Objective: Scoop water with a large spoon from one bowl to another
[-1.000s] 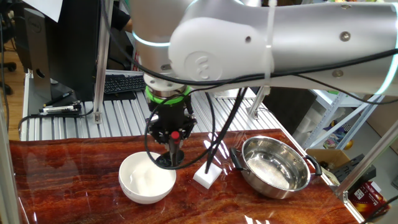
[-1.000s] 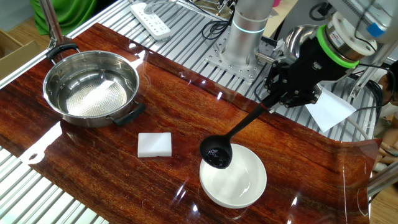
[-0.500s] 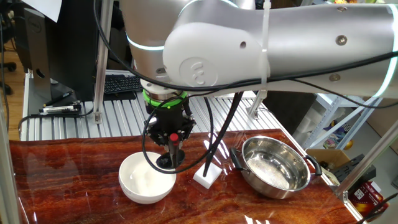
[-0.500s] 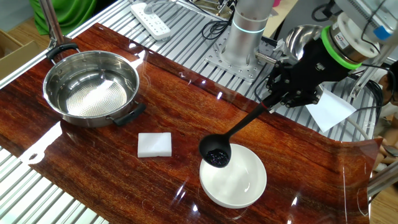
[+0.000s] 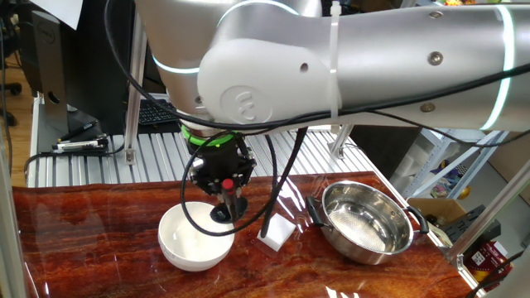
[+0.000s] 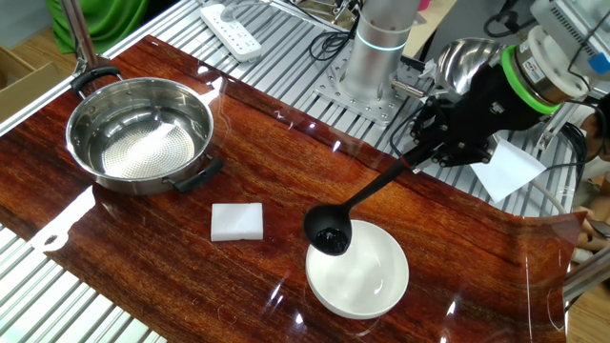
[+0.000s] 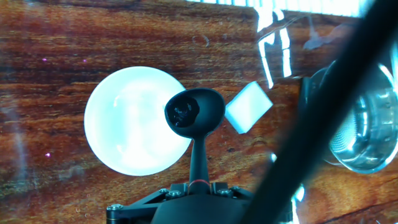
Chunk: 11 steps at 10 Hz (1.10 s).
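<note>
With the tool (image 6: 426, 151) gripping the ladle (image 6: 329, 230) by its handle end, the cup is hanging over the far-left rim of the white bowl (image 6: 367, 282), so centring it before tipping is advisable; the steel bowl (image 6: 133, 133) is sitting far left on the surface (image 6: 143, 248).

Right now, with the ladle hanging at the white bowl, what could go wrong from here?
1. The ladle cup sits over the white bowl's rim, not its middle, so a pour may spill onto the table.
2. The gripper holds only the handle's far end, so the ladle could twist in the jaws.
3. The white block lies on the way to the steel bowl; a low pass might knock it.
</note>
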Each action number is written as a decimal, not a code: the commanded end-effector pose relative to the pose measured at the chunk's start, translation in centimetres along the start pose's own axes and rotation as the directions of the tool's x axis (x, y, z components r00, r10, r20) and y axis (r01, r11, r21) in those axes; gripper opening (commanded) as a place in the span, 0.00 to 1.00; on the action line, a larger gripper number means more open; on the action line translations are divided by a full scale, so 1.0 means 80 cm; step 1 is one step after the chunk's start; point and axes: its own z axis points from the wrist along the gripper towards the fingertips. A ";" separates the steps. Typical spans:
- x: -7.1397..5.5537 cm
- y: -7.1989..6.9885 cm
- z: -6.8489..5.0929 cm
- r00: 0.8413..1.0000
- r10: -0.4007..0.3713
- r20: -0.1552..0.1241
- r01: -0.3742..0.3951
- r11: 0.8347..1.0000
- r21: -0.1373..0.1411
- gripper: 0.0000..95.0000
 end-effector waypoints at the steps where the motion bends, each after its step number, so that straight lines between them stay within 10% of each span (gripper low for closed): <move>1: 0.002 0.003 0.001 1.000 -0.004 0.007 0.004 1.000 0.028 0.00; 11: 0.008 0.018 0.009 1.000 0.007 0.014 -0.009 0.995 0.097 0.00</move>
